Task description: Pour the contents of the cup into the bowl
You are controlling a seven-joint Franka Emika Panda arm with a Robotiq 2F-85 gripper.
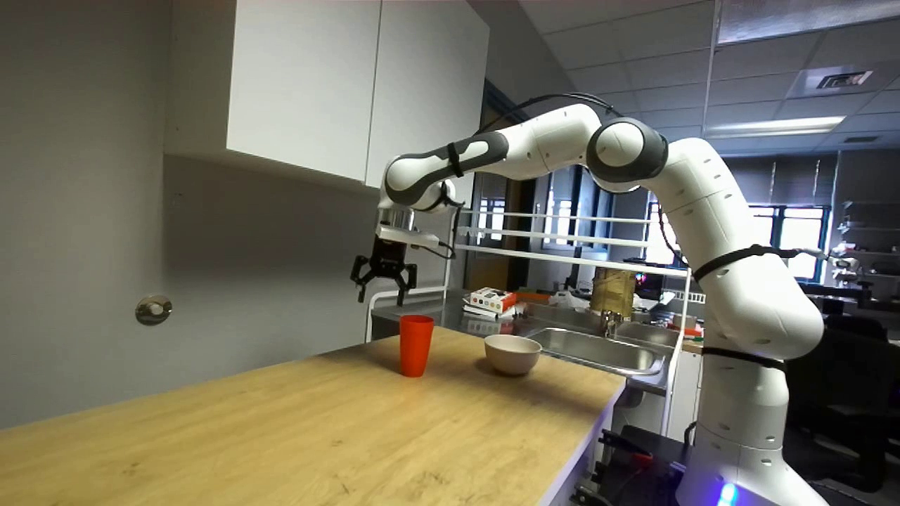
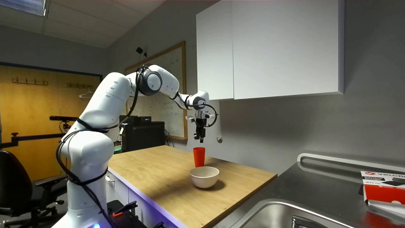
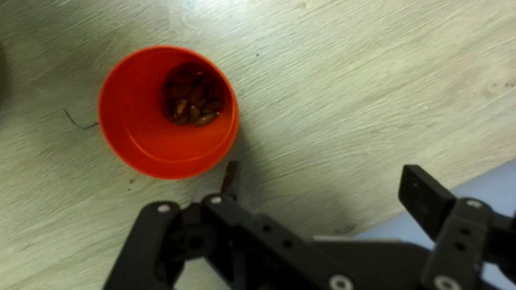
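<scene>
My gripper [image 1: 381, 296] hangs spread and empty. The cup [image 1: 416, 348] stands upright near the desk [image 1: 295, 436] edge along the wall [image 1: 281, 316]; likely light, stiff, slightly slick. I'd clasp it gently mid-height, keeping the brown bits [image 3: 194, 100] in.

The room was a robotics lab with a kitchen-like corner. A white Franka Panda arm [image 1: 710, 190] stood beside a wood-topped bench [image 1: 337, 414], with white wall cabinets [image 2: 284, 50] above. At the bench's end, a stainless-steel sink [image 1: 596, 351] with a faucet [image 1: 610, 323] supplied the kitchen note. A wood-framed whiteboard [image 2: 158, 109] bearing faint writing, a black office chair [image 2: 13, 182] with armrests, and coat hooks [image 2: 30, 83] marked it as a workplace, as did the suspended tile ceiling [image 1: 654, 84] with its air vent [image 1: 844, 79] and strip light [image 1: 777, 126]. The shelves [image 1: 875, 251] near the far windows [image 1: 801, 242] appeared loaded, though that end was too dim to tell with what.
</scene>
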